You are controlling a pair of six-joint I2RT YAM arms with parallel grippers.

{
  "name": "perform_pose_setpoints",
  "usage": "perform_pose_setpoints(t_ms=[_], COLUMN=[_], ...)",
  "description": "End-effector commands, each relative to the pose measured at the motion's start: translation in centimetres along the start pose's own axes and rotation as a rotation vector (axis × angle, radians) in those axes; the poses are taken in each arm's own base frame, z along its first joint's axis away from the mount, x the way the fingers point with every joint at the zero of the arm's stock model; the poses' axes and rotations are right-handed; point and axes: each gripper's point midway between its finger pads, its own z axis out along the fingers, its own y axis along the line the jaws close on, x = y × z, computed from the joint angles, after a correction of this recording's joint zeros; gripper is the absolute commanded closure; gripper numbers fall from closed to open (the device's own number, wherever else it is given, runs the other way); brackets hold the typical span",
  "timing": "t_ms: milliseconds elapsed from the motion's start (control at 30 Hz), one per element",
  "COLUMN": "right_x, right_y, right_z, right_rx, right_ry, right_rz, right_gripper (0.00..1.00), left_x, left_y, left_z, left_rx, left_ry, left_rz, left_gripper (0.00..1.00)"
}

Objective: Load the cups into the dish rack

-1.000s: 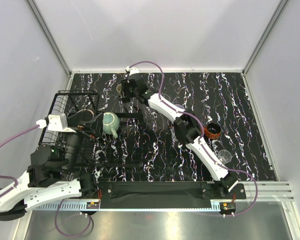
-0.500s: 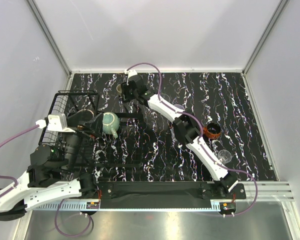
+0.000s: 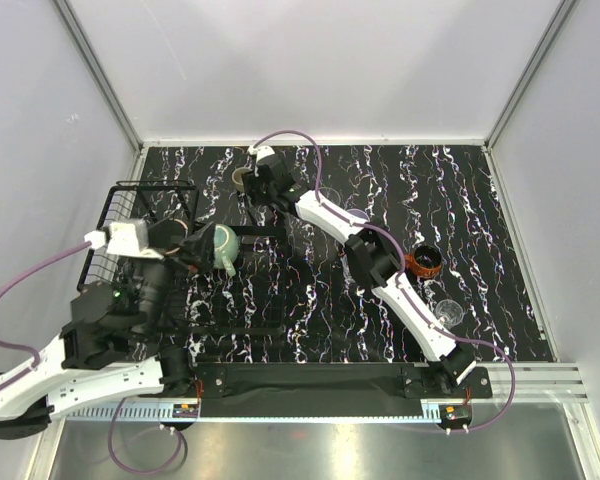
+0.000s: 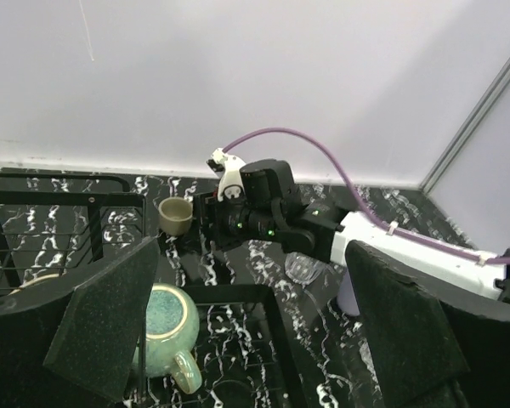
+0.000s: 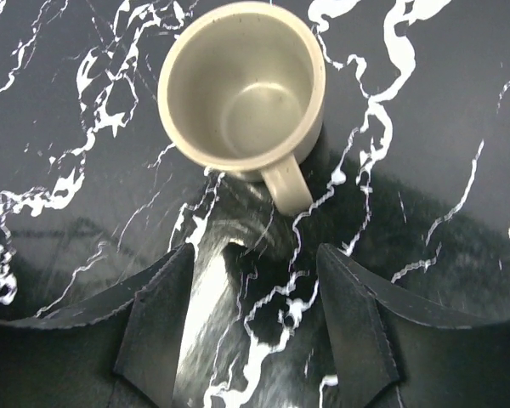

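While the mug (image 5: 242, 89) stands upright, its handle faces right claw (image 5: 255, 263).

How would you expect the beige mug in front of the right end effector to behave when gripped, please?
The beige mug looks ceramic, so probably rigid and somewhat slippery. Upright and squat, it seems unlikely to tip; dropped, it could chip.

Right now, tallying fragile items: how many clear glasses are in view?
2 glasses: one near the right arm base, one beside its white far link. More may be hidden.
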Motion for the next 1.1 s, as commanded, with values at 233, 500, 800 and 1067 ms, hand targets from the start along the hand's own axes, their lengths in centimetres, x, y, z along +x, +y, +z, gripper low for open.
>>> perform_pose_setpoints(t_ms=[233, 500, 800, 1067], right_x=[-15.1, -13.6, -7.4, -5.1], right_y=[5.5, -0.7, -8.1, -8.8], right_z=[-16.1, -27.1, -39.1, -46.7], right_rx=[-0.06, 0.276, 0.527, 0.513], right_ry=[-0.18, -0.092, -0.058, -0.159], right_rz=[0.077, 0.131, 0.27, 0.336], right_gripper=[0.3, 0.27, 0.25, 0.24], left_x=[-2.8, -4.6, 2.6, 10.7], left_y=[-5.4, -4.9, -3.9, -1.9], left_z=[4.2, 9.5, 19.9, 29.0], left_rx=[-0.022, -0.128, -0.242, -0.289], left_ry=[0.113, 0.206, 0.41, 0.568], left_rz=[0.132, 0.128, 0.193, 0.149], left_gripper=[0.01, 0.01, 0.01, 0.01])
